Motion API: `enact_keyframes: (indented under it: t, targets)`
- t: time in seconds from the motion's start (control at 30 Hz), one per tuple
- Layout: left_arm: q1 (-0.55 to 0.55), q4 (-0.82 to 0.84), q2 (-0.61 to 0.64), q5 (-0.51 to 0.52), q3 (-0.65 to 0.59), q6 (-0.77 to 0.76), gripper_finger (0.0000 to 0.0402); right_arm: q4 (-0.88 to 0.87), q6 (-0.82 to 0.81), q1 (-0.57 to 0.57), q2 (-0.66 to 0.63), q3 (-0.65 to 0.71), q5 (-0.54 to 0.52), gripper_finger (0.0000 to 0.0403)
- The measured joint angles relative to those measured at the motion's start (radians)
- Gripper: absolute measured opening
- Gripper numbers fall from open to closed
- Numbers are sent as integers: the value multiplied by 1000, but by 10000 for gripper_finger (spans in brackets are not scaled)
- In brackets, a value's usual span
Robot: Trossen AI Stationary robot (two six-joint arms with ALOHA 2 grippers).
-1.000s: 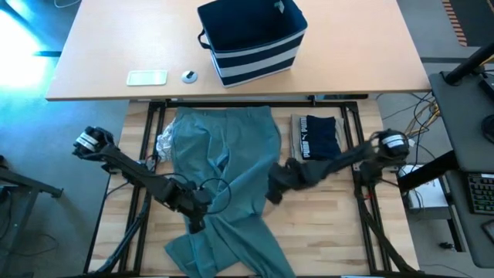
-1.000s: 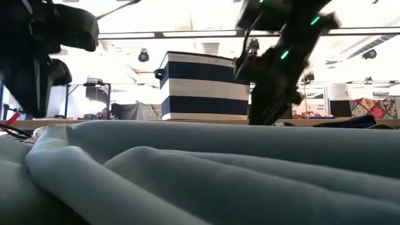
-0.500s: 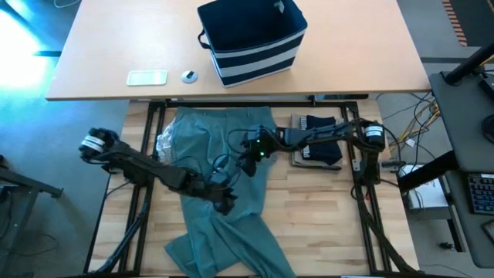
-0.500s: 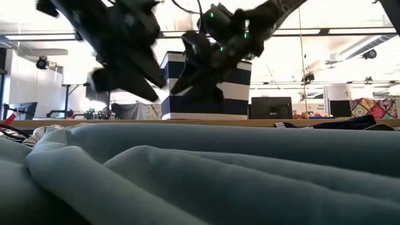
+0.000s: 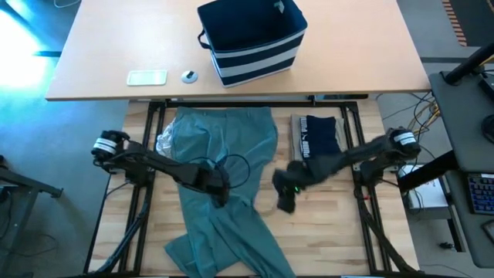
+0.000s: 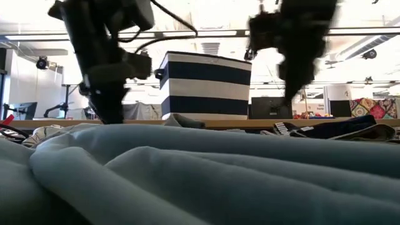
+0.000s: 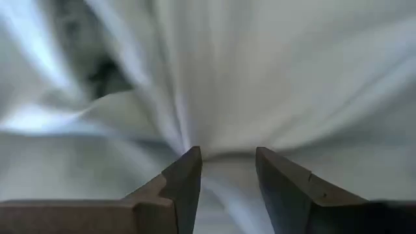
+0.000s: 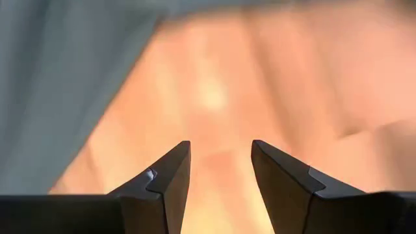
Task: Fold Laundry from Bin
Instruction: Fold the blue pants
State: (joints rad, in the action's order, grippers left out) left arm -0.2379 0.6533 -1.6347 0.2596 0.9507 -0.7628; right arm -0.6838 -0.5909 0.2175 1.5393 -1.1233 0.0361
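Teal-green garment (image 5: 224, 166): spread lengthwise on the wooden work surface (image 5: 324, 239), directly under your left gripper (image 5: 218, 193) and just to the left of your right gripper (image 5: 284, 199).
Folded pieces: a dark navy garment (image 5: 319, 137) with white print lies on a tan one (image 5: 296, 137), beyond your right gripper and near the right arm's forearm.
Grey-white patterned garment (image 5: 165, 142): peeks out at the teal cloth's edge, beyond your left arm.
Bin (image 5: 253, 38): upright on the far table (image 5: 100, 54), well apart from both grippers.
Left gripper: its fingers (image 7: 185, 179) stand apart with a ridge of teal cloth between them; you are not yet pinching it.
Right gripper: fingers (image 8: 170, 175) parted, empty, over bare wood just beside the teal edge.
Step in hand: I judge you are taking hold to straighten the teal garment.
Doing it well: seat the left fingers around one ridge only, close firmly, and bring the right gripper onto the cloth edge before lifting, so both sides rise together and the folded pile stays undisturbed.
Arm pose: left arm reaches in low from its base; right arm stretches inward, wrist angled down.
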Motion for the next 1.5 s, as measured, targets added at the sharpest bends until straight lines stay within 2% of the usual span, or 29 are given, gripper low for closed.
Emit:
enact_keyframes:
  t: [0.1, 0.23, 0.3, 0.37, 0.47, 0.63, 0.7, 0.8, 0.87, 0.9, 0.97, 1.07, 1.17, 1.23, 1.33, 1.43, 1.5]
  targets:
    - [-1, 95, 49, 11, -37, 19, 125, 197, -118, 121, 6, 92, -3, 160]
    - [-2, 88, 104, -11, -116, 16, 120, 569, -268, 228, 90, 168, -12, 160]
    - [-3, 57, 120, -22, -161, 1, 118, 667, -333, 243, 156, 170, -46, 160]
    - [-3, 23, 133, -48, -199, -12, 118, 679, -363, 244, 225, 138, -62, 160]
    - [-6, -20, 133, -85, -240, -17, 118, 642, -399, 245, 319, 63, -69, 160]
    - [-16, -41, 136, -91, -257, -31, 118, 490, -497, 240, 401, -58, -53, 157]
    - [-18, -42, 136, -89, -256, -31, 118, 470, -496, 235, 419, -83, -26, 144]
    - [-18, -41, 134, -91, -239, -11, 118, 453, -486, 235, 424, -111, -26, 90]
    - [-17, -41, 137, -91, -216, 13, 118, 395, -481, 235, 420, -138, -46, 37]
    - [-14, -38, 141, -91, -201, 23, 118, 349, -472, 237, 415, -156, -59, 24]
    - [-8, -25, 150, -82, -171, 42, 118, 186, -475, 248, 398, -203, -97, 14]
    - [3, -11, 165, -52, -125, 57, 118, -165, -532, 291, 347, -301, -169, 10]
    - [15, -72, 166, -43, -99, 74, 118, -526, -674, 364, 291, -415, -215, 10]
    - [21, -145, 157, -42, -98, 95, 118, -663, -782, 415, 270, -466, -210, 10]
    - [34, -249, 121, -45, -98, 101, 118, -598, -830, 491, 251, -495, -108, 10]
    - [40, -362, 88, -68, -98, 100, 118, -359, -828, 569, 252, -490, 21, 10]
    - [40, -442, 67, -83, -98, 100, 118, -221, -859, 612, 271, -479, 54, 16]
